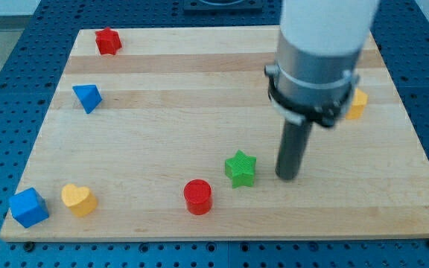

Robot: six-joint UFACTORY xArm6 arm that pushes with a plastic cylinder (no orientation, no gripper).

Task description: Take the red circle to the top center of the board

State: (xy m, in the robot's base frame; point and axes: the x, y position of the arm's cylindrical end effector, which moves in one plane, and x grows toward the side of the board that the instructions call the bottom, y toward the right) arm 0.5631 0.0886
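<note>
Wooden board under scattered blocks

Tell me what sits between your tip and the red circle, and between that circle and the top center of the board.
My tip stands to the view's right of the green star, which lies between it and the red circle at lower left. From the circle up to the top center of the board, no block shows in the way.
</note>
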